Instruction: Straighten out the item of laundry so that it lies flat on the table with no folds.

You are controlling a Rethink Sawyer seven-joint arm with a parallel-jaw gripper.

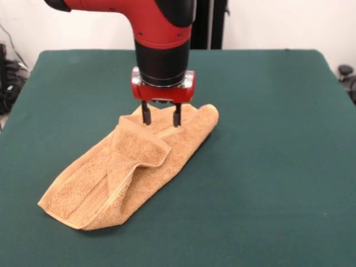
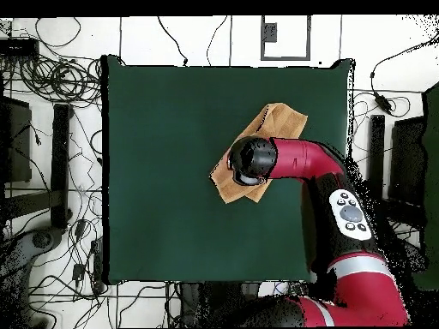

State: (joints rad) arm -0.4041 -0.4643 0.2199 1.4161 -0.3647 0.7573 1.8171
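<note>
The tan-orange towel (image 1: 130,169) lies folded in a long strip on the dark green table (image 1: 267,167), running from front left to its far end under the arm, with a flap folded over its middle. My gripper (image 1: 161,119) stands open over the towel's far end, its two black fingertips (image 1: 146,117) touching or just above the cloth, nothing between them. In the overhead view the towel (image 2: 279,122) shows on both sides of the red arm, which hides its middle and my gripper. No white tag shows.
The red and black arm (image 2: 300,160) reaches in from the table's right side in the overhead view. Cables and stands (image 2: 60,128) lie on the floor around the table (image 2: 154,171).
</note>
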